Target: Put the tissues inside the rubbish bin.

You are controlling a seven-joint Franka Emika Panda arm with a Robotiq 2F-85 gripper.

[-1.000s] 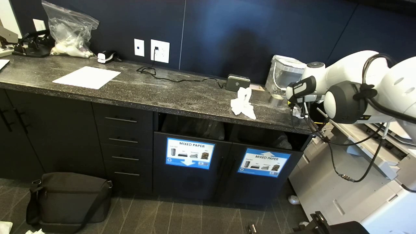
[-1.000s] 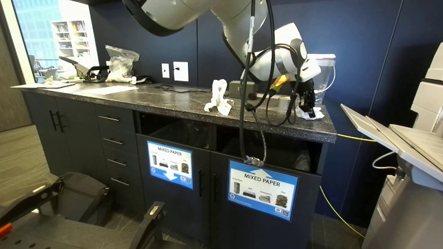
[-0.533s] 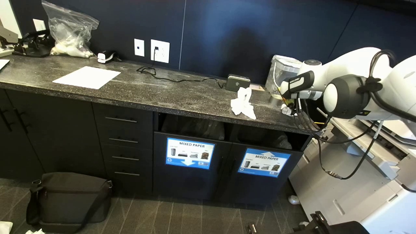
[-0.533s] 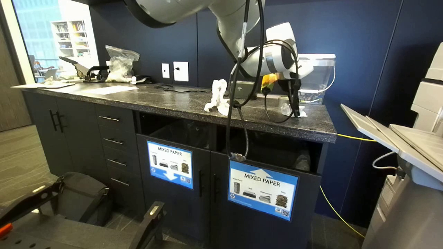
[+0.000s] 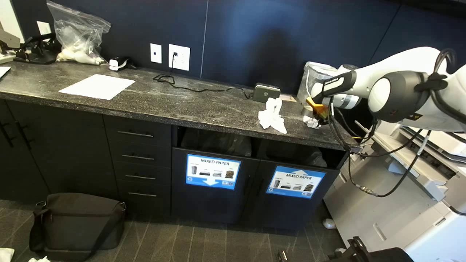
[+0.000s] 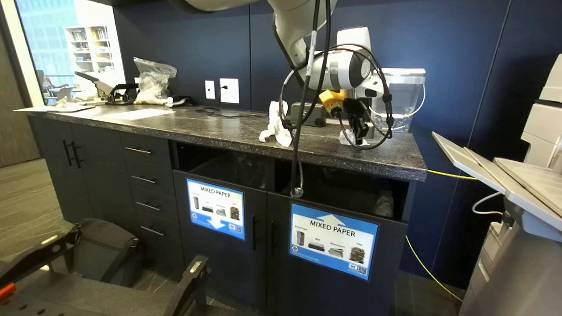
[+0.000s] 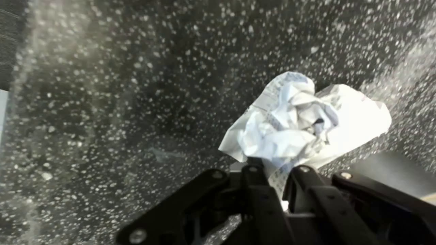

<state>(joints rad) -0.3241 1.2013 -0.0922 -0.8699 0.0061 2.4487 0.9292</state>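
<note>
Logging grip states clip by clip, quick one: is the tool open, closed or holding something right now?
Tool: closed, holding the crumpled white paper, part of which shows between its jaws in the wrist view.

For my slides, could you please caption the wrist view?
Crumpled printed paper, one end between the jaws, with speckled countertop behind.

In an exterior view the tall glass pane (image 6: 48,26) looks washed out; glare pales the dark speckled countertop (image 6: 94,115) nearby. A soft shadow (image 5: 275,54) dims the navy wall panel (image 5: 302,36). The wrist view is slightly blurred, its crumpled white paper wad (image 7: 306,119) partly overexposed.
</note>
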